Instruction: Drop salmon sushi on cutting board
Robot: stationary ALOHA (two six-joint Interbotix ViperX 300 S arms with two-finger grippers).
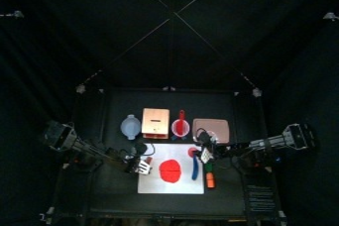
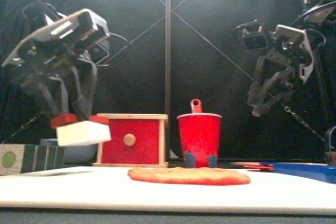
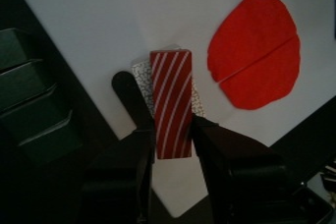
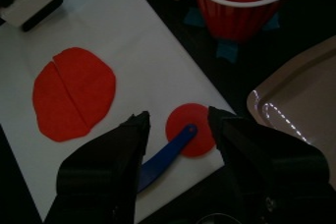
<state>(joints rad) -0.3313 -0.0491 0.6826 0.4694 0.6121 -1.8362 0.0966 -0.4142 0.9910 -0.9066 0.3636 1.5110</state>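
The salmon sushi [image 3: 174, 100], a red-and-white striped slab on a white rice block, is held in my left gripper [image 3: 165, 120]. It hangs a little above the left end of the white cutting board [image 3: 118, 22]. In the front view the sushi [image 2: 82, 130] is clear of the board [image 2: 79, 191]. From above, the left gripper [image 1: 137, 159] is at the board's [image 1: 157, 182] left edge. My right gripper [image 4: 178, 125] is open and empty above the board's right side, and also shows in the front view [image 2: 262, 102].
A flat red disc [image 1: 172, 170] lies on the board's middle. A blue-handled pizza cutter with a red wheel [image 4: 184, 141] lies at its right edge. Behind the board stand a red cup [image 2: 199, 132], a wooden box with a red front, a beige plate [image 1: 212, 129] and a grey bowl [image 1: 130, 126].
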